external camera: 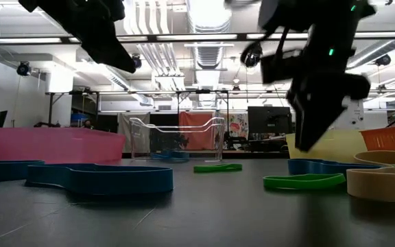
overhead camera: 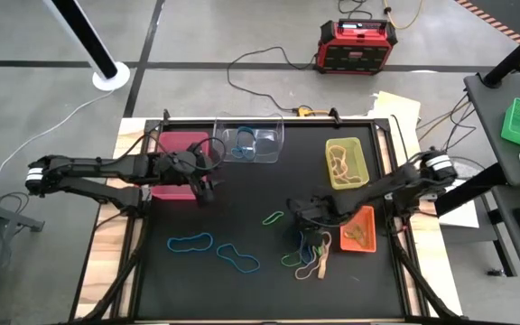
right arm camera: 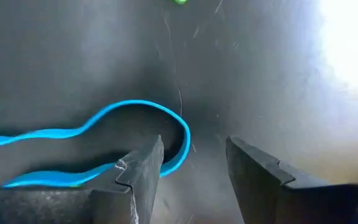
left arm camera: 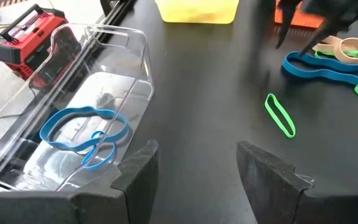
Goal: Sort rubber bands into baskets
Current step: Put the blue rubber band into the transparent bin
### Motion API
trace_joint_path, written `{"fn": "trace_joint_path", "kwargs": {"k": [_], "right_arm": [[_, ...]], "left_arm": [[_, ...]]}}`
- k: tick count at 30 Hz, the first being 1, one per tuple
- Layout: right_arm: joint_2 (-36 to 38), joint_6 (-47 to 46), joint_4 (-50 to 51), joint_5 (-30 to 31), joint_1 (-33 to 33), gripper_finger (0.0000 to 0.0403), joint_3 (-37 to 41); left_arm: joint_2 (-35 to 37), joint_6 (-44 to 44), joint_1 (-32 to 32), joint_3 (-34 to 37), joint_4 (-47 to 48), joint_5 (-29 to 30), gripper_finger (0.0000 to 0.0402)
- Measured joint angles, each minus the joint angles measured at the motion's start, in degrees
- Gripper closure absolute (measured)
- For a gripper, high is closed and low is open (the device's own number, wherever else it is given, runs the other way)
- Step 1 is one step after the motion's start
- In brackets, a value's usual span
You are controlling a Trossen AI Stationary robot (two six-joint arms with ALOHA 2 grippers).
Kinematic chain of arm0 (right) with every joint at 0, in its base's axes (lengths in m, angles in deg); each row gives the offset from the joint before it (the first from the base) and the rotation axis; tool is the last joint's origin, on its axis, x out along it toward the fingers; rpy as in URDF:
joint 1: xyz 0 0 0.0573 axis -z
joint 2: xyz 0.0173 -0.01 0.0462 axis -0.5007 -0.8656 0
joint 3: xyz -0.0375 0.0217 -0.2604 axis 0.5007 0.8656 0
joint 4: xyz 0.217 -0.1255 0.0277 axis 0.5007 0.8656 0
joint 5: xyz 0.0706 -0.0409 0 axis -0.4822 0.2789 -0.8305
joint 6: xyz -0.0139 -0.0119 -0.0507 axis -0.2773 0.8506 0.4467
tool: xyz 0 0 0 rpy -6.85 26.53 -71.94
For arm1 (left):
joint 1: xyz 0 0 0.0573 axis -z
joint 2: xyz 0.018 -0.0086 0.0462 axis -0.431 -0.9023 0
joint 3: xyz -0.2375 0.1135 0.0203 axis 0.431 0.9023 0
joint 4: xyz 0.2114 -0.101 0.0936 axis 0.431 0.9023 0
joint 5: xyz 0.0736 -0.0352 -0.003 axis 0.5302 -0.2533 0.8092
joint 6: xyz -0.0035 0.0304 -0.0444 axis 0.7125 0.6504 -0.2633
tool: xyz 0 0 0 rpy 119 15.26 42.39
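Right end effector (right arm camera: 191, 165), fingers parted and holding nothing, hangs over a blue rubber band (right arm camera: 104, 137) whose looped end lies beside one finger, long axis trailing away sideways.

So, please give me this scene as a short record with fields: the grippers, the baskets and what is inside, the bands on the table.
left gripper: open, between the magenta-pink plastic basket and the clear plastic basket
right gripper: open, low over a blue rubber band in the mixed pile
clear plastic basket contents: blue bands
yellow-green basket contents: tan bands
orange basket contents: bands, colour unclear
loose on black mat: two blue loops, one green loop, a mixed pile of blue, green and tan bands
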Motion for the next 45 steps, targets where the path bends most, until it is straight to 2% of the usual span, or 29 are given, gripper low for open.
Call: {"fn": "trace_joint_path", "kwargs": {"k": [4,6,8,11,15,19,23,29,31,35,38,41,45], "right_arm": [[-4.41,1.41,-0.17,-1.32,1.11,0.0234,0.00],[-5.49,2.54,-0.62,-1.59,1.21,0.0248,-0.09],[-6.11,3.34,-1.03,-1.68,1.23,0.0280,-0.22],[-5.87,4.48,-1.47,-2.35,1.29,0.0361,-0.18],[-1.85,5.76,-0.86,-0.33,1.84,0.0391,0.02],[4.88,11.11,-1.54,3.82,4.45,0.0393,-3.33],[8.39,22.62,-5.73,8.48,9.92,0.0394,-8.59],[8.20,41.44,-25.50,9.07,20.81,0.0394,-14.24],[6.50,45.45,-32.19,7.22,24.38,0.0394,-15.86],[1.07,46.73,-37.86,2.48,30.94,0.0394,-19.58],[-4.78,42.71,-38.29,1.34,34.68,0.0394,-22.18],[-10.35,39.18,-34.17,1.26,36.84,0.0382,-25.57],[-15.59,35.47,-25.81,1.13,38.23,0.0336,-32.02]], "left_arm": [[0.00,0.69,0.04,0.00,-0.26,-0.02,0.0206],[0.02,0.96,0.04,0.00,-0.67,0.00,0.0206],[0.02,1.15,0.04,0.00,-0.67,0.00,0.0206],[0.02,1.17,0.04,0.00,-0.90,0.00,0.0206],[0.24,1.91,0.14,0.00,-1.11,0.00,0.0206],[2.39,2.44,0.66,0.00,-1.07,0.00,0.0206],[5.98,2.68,1.36,0.00,-0.37,0.00,0.0206],[11.27,2.54,2.17,0.00,1.93,0.00,0.0206],[12.36,2.02,2.32,0.00,2.85,0.00,0.0206],[13.55,1.22,2.34,0.04,5.13,0.00,0.0206],[13.61,1.11,2.34,0.31,6.20,0.00,0.0206],[13.47,1.10,2.34,0.68,6.23,0.00,0.0206],[13.51,1.11,2.34,1.34,6.24,0.00,0.0206]]}}
